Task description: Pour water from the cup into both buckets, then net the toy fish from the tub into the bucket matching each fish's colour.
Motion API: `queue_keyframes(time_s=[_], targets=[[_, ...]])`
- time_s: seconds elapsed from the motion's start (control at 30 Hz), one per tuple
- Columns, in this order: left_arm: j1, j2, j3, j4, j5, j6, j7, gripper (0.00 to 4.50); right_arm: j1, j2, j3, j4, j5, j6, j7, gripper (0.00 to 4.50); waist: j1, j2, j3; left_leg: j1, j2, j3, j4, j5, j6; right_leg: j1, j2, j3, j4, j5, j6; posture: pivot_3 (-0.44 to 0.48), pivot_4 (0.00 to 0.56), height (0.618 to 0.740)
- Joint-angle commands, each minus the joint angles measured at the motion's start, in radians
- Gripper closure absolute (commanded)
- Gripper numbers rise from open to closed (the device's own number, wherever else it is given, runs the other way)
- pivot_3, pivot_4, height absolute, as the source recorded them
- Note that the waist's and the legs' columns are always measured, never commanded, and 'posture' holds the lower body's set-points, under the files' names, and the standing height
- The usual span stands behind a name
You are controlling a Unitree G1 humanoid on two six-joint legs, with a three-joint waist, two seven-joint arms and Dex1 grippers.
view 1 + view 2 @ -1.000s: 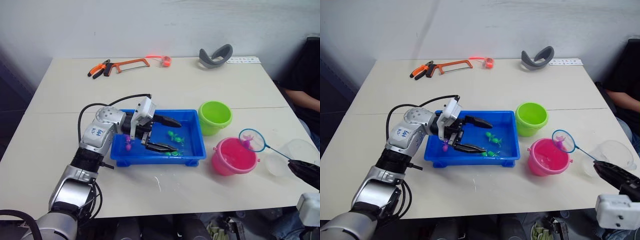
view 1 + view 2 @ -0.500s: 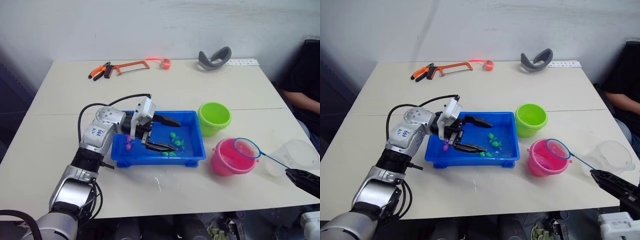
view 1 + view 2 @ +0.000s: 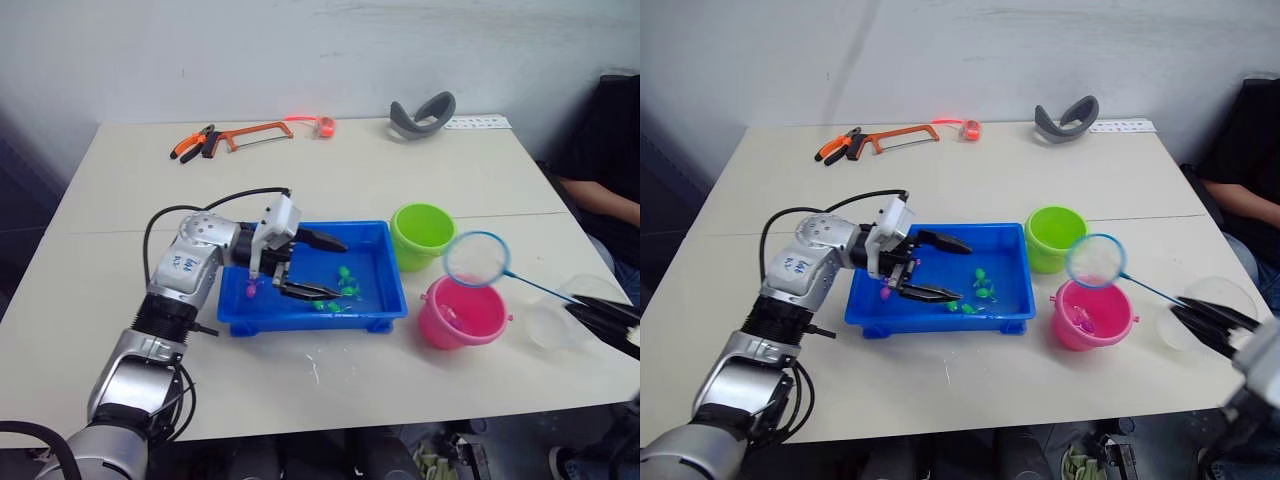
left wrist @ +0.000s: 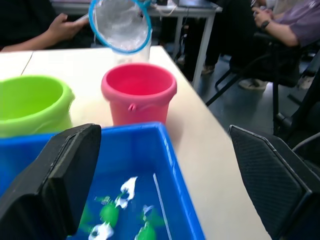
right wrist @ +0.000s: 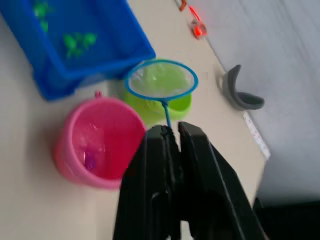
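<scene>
Net (image 3: 1095, 261) is held by its thin blue handle in the right hand (image 5: 172, 134), fingers clamped tight on the stick. Hoop is seen raised above the gap between pink bucket (image 3: 1092, 316) and green bucket (image 3: 1057, 236); mesh looks empty. A pink fish (image 5: 90, 161) is seen in the pink bucket. Cup (image 3: 1213, 310) is stood at the tabletop (image 3: 1040, 180) edge, just beside the right hand.

Left hand (image 3: 308, 265) is held wide open over the tub (image 3: 375, 318), nothing gripped. Green fish (image 3: 346, 284) are clustered toward the tub's bucket-side end; one pink fish (image 3: 250, 290) is seen at the opposite end, by the left hand.

Handling, as judged: net is very light, mesh soft, handle thin and probably flexible, so hoop sway is to be expected; grip is best kept at the stick, never the hoop. Fish are tiny, wet and likely slippery, so scooping from beneath is preferred over pinching. Buckets are light plastic and easily tipped if knocked by the hoop. Tub holds water; bumps to the rim are to be avoided.
</scene>
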Motion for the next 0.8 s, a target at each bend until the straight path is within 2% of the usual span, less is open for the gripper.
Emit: queue_keyframes(time_s=[0.03, 0.1, 0.23, 0.37, 0.47, 0.57, 0.7, 0.8], targets=[[0.002, 0.079, 0.060, 0.020, 0.008, -0.007, -0.015, 0.05, -0.136, -0.096, 0.101, -0.016, 0.172, 0.167, -0.066, 4.50, 0.004, 0.000, 0.000, -0.001, 0.000, 0.000, -0.001, 0.000, 0.000, -0.002, 0.000, 0.000, 0.000, 0.000, 0.000, 0.000, 0.150, 0.740], [0.016, 0.122, 0.078, 0.012, 0.001, 0.011, -0.024, 0.05, -0.241, -0.143, 0.181, -0.008, 0.229, 0.230, -0.101, 4.50, 0.002, 0.000, 0.000, -0.002, 0.000, -0.001, -0.002, 0.002, -0.002, -0.004, 0.000, 0.000, 0.000, -0.001, -0.001, 0.000, 0.150, 0.740], [0.131, 0.221, 0.146, -0.115, -0.033, 0.082, 0.008, 0.05, -0.580, -0.193, 0.526, 0.052, 0.234, 0.310, -0.137, 4.50, 0.000, 0.000, 0.000, -0.004, 0.001, 0.000, -0.004, 0.004, -0.006, -0.006, -0.001, -0.001, -0.001, -0.001, -0.002, 0.000, 0.150, 0.740], [0.248, 0.291, 0.223, -0.214, -0.034, 0.123, 0.071, 0.05, -0.914, -0.113, 0.850, 0.173, 0.070, 0.353, -0.114, 4.50, -0.001, 0.000, 0.001, -0.005, 0.001, 0.000, -0.003, 0.004, -0.006, -0.008, -0.003, -0.001, 0.000, -0.002, -0.002, 0.000, 0.150, 0.740], [0.324, 0.338, 0.300, -0.280, -0.055, 0.169, 0.124, 0.05, -1.094, -0.022, 1.023, 0.275, -0.036, 0.380, -0.079, 4.50, 0.000, -0.001, 0.002, -0.005, 0.002, 0.000, -0.003, 0.004, -0.006, -0.008, -0.003, -0.002, 0.000, -0.002, -0.003, 0.000, 0.150, 0.740], [0.402, 0.372, 0.376, -0.345, -0.069, 0.206, 0.173, 0.05, -1.196, 0.061, 1.151, 0.365, -0.145, 0.371, -0.049, 4.50, 0.004, -0.001, 0.002, -0.006, 0.001, -0.001, -0.003, 0.004, -0.006, -0.009, -0.003, -0.003, 0.001, -0.002, -0.003, 0.000, 0.150, 0.740], [0.473, 0.399, 0.440, -0.410, -0.102, 0.259, 0.208, 0.05, -1.266, 0.137, 1.238, 0.459, -0.242, 0.379, -0.024, 4.50, 0.002, -0.001, 0.002, -0.008, 0.002, 0.002, -0.003, 0.004, -0.006, -0.014, -0.005, -0.005, 0.002, -0.002, -0.003, 0.000, 0.150, 0.740], [0.490, 0.410, 0.466, -0.437, -0.120, 0.294, 0.238, 0.05, -1.295, 0.180, 1.253, 0.516, -0.266, 0.411, -0.002, 4.50, 0.005, -0.001, 0.002, -0.011, 0.002, 0.004, -0.003, 0.004, -0.006, -0.018, -0.005, -0.004, 0.004, -0.002, -0.003, 0.000, 0.150, 0.740]])
